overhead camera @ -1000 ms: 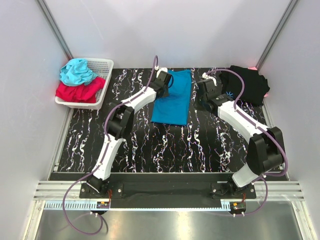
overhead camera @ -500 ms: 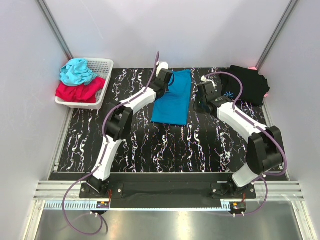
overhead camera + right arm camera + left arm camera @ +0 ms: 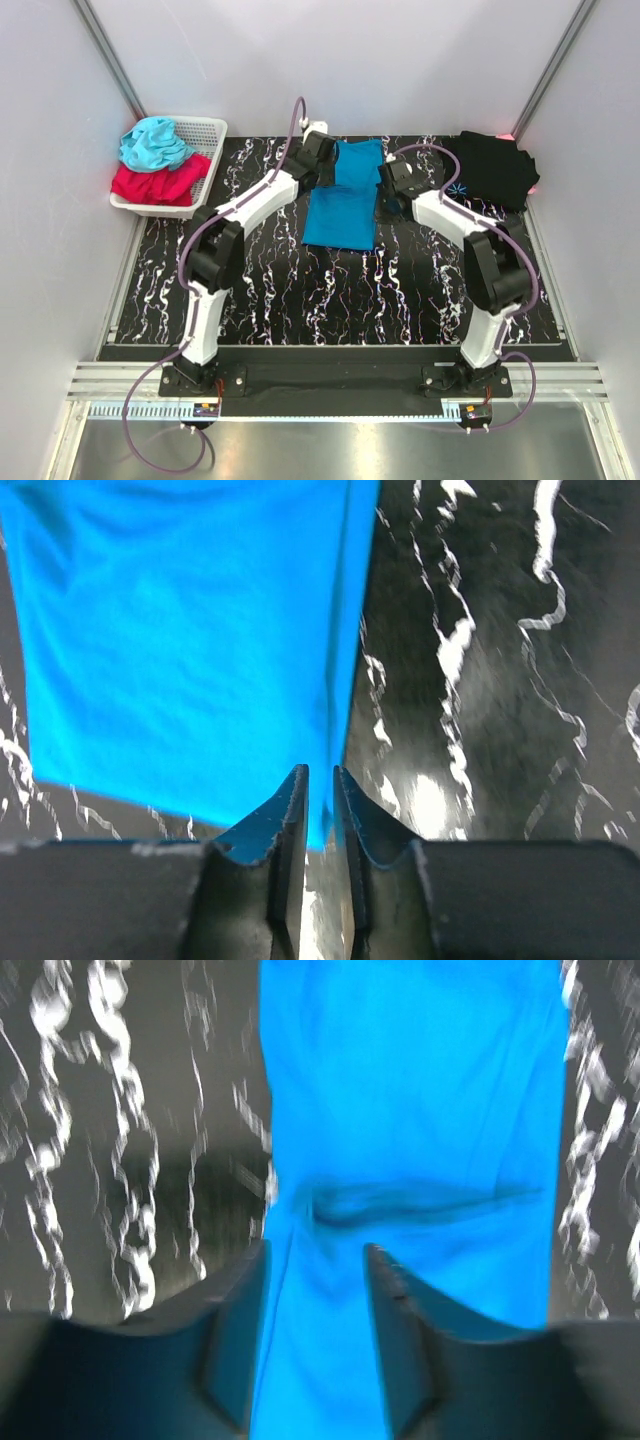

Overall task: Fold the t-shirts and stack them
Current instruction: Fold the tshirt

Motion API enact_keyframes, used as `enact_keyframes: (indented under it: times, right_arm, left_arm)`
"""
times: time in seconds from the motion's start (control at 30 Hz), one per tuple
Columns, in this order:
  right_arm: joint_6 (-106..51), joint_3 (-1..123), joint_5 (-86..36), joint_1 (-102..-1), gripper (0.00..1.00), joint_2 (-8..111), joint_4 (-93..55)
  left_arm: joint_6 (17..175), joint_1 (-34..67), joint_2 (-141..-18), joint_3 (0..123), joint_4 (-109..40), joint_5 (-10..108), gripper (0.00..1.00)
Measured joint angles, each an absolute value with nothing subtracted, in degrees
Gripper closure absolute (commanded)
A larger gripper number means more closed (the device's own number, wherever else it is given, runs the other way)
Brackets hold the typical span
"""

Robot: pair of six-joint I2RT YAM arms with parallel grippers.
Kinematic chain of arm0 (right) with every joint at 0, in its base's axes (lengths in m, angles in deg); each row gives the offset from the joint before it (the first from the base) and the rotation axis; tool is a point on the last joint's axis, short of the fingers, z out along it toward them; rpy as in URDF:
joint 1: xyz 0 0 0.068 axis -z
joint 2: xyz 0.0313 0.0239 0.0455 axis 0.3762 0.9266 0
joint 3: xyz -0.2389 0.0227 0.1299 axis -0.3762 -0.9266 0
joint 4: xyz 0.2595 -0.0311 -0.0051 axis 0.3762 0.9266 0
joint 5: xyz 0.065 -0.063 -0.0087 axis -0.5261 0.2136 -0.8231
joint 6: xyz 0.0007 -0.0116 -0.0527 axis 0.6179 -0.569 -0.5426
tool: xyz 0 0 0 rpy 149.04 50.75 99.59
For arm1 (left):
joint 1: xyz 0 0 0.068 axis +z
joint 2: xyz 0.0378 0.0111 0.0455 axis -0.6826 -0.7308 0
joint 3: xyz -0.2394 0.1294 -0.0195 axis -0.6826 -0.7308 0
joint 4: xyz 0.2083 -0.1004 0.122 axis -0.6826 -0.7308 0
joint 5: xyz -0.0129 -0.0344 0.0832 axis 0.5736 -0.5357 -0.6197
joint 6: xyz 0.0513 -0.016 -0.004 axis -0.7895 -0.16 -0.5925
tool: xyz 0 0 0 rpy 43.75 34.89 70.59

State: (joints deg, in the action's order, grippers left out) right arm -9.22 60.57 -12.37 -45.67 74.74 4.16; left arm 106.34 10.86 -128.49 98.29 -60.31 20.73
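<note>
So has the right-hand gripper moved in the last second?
Yes. The right gripper has shifted left, away from the black t-shirt, to the right edge of the blue t-shirt.

a white slatted basket (image 3: 205,135) sits at the far left corner of the black white-veined table (image 3: 330,290), holding a crumpled teal cloth (image 3: 152,142) over a red cloth (image 3: 155,183), perhaps garments.

Two t-shirts lie on the one table (image 3: 300,290): one blue t-shirt (image 3: 343,205), one black t-shirt (image 3: 500,175). One basket (image 3: 211,140) holds two cloths: one red cloth (image 3: 150,185), one light-blue cloth (image 3: 152,143). Two robot arms: left arm (image 3: 250,205), right arm (image 3: 445,212).
</note>
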Motion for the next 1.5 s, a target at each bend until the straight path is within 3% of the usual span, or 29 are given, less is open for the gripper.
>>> enact_keyframes:
  times: [0.03,0.1,0.37,0.57,1.13,1.5]
  right_arm:
    - [-9.2,61.8,-12.4,-45.7,0.75,76.2,4.2]
    - [-9.2,64.1,-12.3,-45.7,0.74,79.1,4.2]
    - [-9.3,76.7,-12.9,-45.7,0.74,89.6,6.3]
    - [-9.5,79.5,-14.5,-45.8,0.75,92.5,7.3]
    - [-9.2,76.3,-13.3,-50.1,0.76,93.6,8.9]
    - [-6.9,64.0,-11.0,-52.4,0.78,85.9,4.5]
  left_arm:
    - [107.1,10.9,-127.6,96.5,-61.3,21.7,0.33]
    - [108.4,10.9,-125.7,92.8,-64.2,23.9,0.29]
    - [111.1,11.1,-125.1,88.5,-71.4,31.0,0.30]
    - [111.8,11.1,-125.2,88.6,-72.5,35.2,0.33]
    - [114.8,11.1,-130.2,87.4,-73.6,41.8,0.33]
    - [117.5,7.4,-123.5,75.6,-67.5,37.2,0.33]
